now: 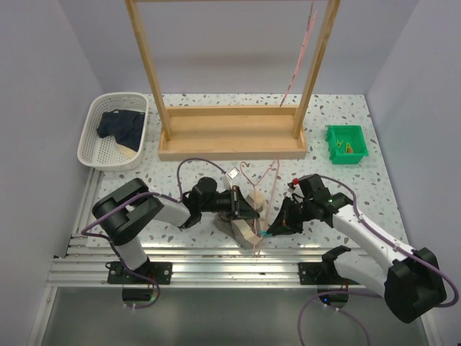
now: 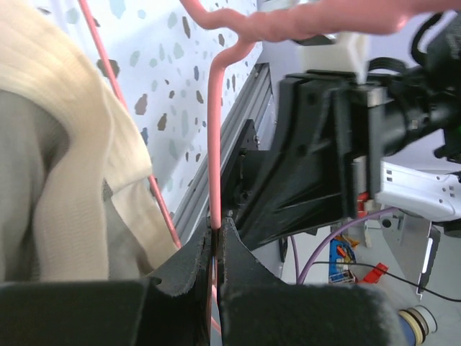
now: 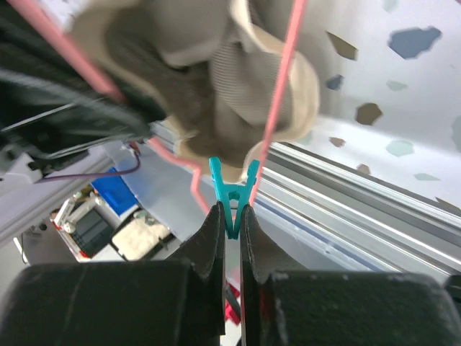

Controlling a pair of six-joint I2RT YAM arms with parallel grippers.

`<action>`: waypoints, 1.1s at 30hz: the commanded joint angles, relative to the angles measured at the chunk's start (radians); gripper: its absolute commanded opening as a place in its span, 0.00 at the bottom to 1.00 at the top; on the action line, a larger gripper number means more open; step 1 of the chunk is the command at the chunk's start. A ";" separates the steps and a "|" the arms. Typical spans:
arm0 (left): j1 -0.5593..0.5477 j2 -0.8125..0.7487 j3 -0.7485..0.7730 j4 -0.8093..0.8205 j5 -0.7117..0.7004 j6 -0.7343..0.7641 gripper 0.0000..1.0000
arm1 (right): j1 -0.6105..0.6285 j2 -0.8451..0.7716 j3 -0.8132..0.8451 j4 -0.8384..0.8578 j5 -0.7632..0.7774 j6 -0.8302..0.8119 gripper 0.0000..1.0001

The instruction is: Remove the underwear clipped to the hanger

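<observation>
Grey underwear (image 1: 248,218) with a beige waistband hangs bunched on a thin pink hanger (image 1: 268,176) low over the table's front edge. My left gripper (image 1: 241,209) is shut on the hanger's wire (image 2: 215,144), with the cloth (image 2: 65,180) just to its left. A teal clip (image 3: 230,191) has its jaws spread open, gripping nothing. My right gripper (image 3: 230,213) is shut on the clip's tail, squeezing it from both sides. From above, that gripper (image 1: 272,227) sits right of the cloth. Dark navy underwear (image 1: 121,126) lies in the white basket (image 1: 90,140).
A tall wooden rack (image 1: 230,133) stands at the back centre, another pink hanger (image 1: 299,61) dangling by its right post. A green bin (image 1: 333,144) with small clips sits at the right. The aluminium rail (image 1: 216,263) runs along the near edge under both grippers.
</observation>
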 commanded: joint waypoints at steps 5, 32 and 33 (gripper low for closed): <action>0.038 -0.041 -0.035 0.011 -0.004 0.054 0.00 | -0.006 -0.084 0.114 -0.060 0.103 0.051 0.00; 0.139 -0.419 0.142 -0.572 0.091 0.368 0.00 | -0.422 0.475 0.641 0.344 1.200 -0.099 0.00; 0.145 -0.422 0.160 -0.582 0.096 0.375 0.00 | -0.438 0.482 0.646 0.375 1.200 -0.098 0.00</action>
